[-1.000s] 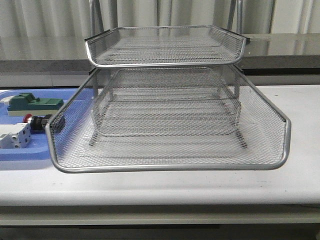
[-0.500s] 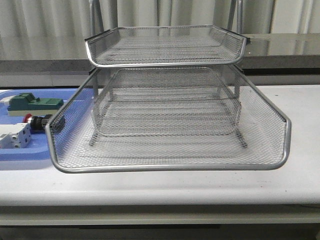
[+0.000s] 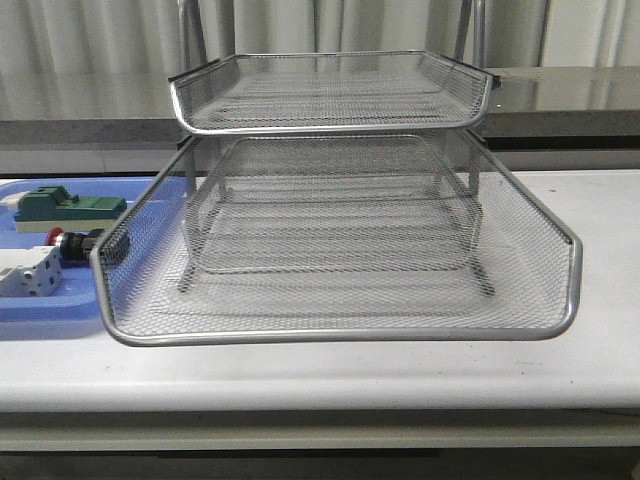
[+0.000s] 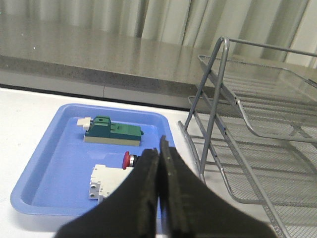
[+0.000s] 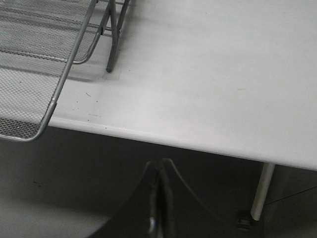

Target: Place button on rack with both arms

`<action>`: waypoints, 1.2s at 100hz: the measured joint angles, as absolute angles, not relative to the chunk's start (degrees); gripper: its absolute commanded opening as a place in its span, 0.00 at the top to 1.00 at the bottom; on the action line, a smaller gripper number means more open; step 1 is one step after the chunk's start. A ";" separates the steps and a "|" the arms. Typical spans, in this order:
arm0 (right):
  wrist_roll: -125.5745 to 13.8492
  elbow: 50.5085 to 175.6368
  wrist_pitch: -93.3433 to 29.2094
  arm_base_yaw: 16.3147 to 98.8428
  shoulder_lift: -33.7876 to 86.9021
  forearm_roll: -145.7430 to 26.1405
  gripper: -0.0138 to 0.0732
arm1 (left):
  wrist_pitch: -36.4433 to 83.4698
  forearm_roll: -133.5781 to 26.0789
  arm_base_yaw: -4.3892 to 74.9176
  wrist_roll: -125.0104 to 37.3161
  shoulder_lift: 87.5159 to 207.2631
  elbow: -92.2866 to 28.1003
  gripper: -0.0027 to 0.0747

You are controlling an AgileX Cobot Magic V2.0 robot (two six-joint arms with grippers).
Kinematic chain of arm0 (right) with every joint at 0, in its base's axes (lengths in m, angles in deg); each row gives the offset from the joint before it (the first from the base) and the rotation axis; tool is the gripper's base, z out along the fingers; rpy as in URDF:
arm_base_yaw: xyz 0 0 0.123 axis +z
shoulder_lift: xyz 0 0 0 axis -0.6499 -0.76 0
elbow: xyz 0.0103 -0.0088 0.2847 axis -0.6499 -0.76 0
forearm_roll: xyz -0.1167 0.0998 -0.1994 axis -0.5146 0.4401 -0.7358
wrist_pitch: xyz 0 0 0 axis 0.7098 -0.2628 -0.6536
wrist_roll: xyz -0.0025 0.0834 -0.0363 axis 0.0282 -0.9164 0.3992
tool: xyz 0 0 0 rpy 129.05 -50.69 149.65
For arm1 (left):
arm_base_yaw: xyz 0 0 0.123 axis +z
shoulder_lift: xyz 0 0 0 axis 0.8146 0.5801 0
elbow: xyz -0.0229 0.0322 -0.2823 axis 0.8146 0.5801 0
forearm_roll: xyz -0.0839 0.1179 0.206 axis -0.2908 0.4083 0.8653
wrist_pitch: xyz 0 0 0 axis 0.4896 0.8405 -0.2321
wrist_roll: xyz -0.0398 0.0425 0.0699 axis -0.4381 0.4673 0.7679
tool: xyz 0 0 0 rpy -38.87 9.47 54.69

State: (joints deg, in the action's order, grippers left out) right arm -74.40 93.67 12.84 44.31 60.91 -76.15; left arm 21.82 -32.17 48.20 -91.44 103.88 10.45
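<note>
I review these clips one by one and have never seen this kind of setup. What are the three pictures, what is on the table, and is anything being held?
This is a two-armed robot at a white table. The front view looks forward over the table; neither arm shows in it. The other two come from cameras on the wrists, so the dark shapes at their lower edge are the left pincer and the right pincer. Both are shut and hold nothing.

On the table stands a silver wire-mesh rack with stacked tiers. Beside it, on the robot's left, a blue tray holds a red-capped button, a green-and-beige block and a white block. The right pincer hangs past the table's edge.
</note>
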 measured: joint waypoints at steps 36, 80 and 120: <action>-74.30 93.67 12.84 44.31 60.91 -76.15 0.92 | 42.91 -24.16 48.20 -86.32 137.48 -20.59 0.99; -74.30 93.67 12.84 44.31 60.91 -76.15 0.92 | 52.09 -21.57 48.20 -78.03 168.32 -43.39 0.99; -74.30 93.67 12.84 44.31 60.91 -76.15 0.92 | 52.22 -21.01 48.20 -76.47 175.29 -46.50 0.18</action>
